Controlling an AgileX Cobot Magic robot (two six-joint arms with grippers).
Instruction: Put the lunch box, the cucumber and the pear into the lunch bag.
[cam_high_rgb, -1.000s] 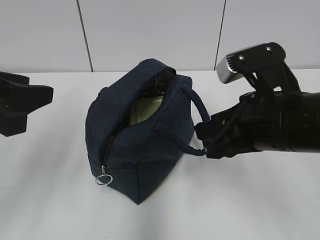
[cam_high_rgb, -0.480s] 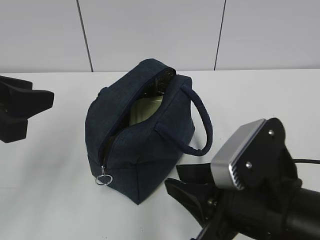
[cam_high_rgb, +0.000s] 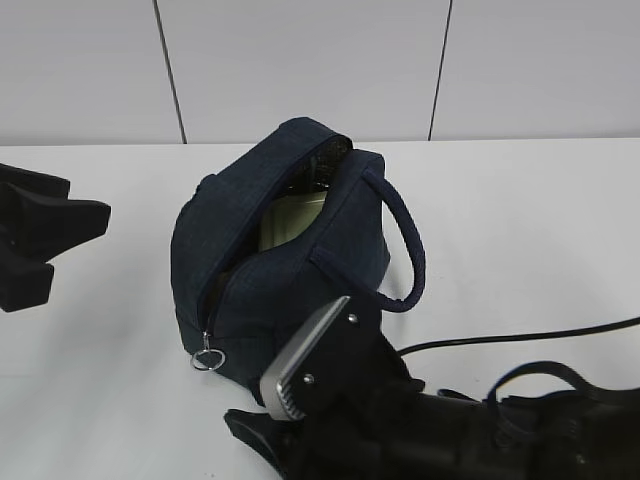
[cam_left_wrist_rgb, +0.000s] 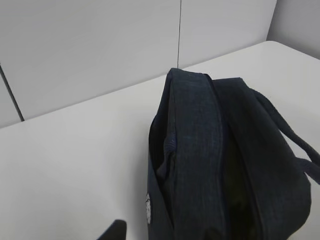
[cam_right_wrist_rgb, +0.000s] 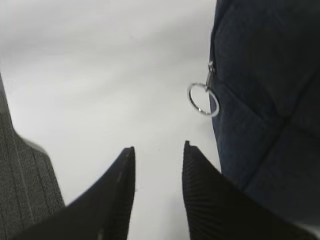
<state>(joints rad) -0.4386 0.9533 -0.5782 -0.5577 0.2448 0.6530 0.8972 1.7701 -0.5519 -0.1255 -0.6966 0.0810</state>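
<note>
- The right gripper (cam_right_wrist_rgb: 158, 150) hovered low over the white table (cam_right_wrist_rgb: 100, 75), its two black fingers (cam_right_wrist_rgb: 122, 170) parted by a narrow gap with nothing between them.
- The tips pointed toward the metal ring pull (cam_right_wrist_rgb: 203, 99), which hung just beyond them against the end of the navy lunch bag (cam_right_wrist_rgb: 270, 90).
- From the front, the right arm (cam_high_rgb: 420, 420) lay across the near edge of the table, just before the lunch bag (cam_high_rgb: 280, 290).
- The zipper stood open along the top, and the pale green lid of the lunch box (cam_high_rgb: 290, 222) showed inside.
- The looped handle (cam_high_rgb: 400, 240) arched out on the bag's right side.
- The left gripper (cam_high_rgb: 50, 235) stood well apart at the left, open and empty.
- The cucumber and pear could not be made out.
</note>
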